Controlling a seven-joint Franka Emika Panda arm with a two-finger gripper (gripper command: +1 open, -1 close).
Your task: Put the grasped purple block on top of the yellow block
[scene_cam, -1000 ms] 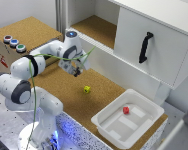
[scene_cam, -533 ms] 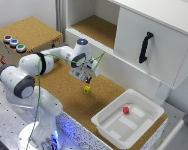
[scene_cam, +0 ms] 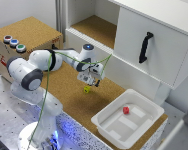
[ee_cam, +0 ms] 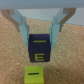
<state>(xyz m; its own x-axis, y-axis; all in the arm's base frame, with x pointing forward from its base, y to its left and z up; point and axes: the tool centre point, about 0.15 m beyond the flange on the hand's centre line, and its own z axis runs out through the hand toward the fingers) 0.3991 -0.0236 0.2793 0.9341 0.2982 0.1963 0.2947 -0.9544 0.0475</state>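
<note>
**Purple Block Held Above Yellow Block on Cork Surface**

The gripper hung over the cork surface, its two fingers clamped on opposite sides of the purple block. The block was a dark cube with a yellow letter "E" on the face shown in the wrist view. The yellow block, a tiny bright cube with a dark bar mark on top, sat on the cork just below and nearer than the gripper; the two blocks were apart, not touching.

Open cork lay around the yellow block on all sides. To the exterior view's right, the white plastic tray rested near the cork's edge, with a small red cube inside it. Behind the gripper rose the white cabinet, with a black handle on its door and an open cork-floored shelf beside it.

In the exterior view the purple block was hard to make out between the fingers. The wrist view was blurred, and the finger tops were cut off by the frame.
</note>
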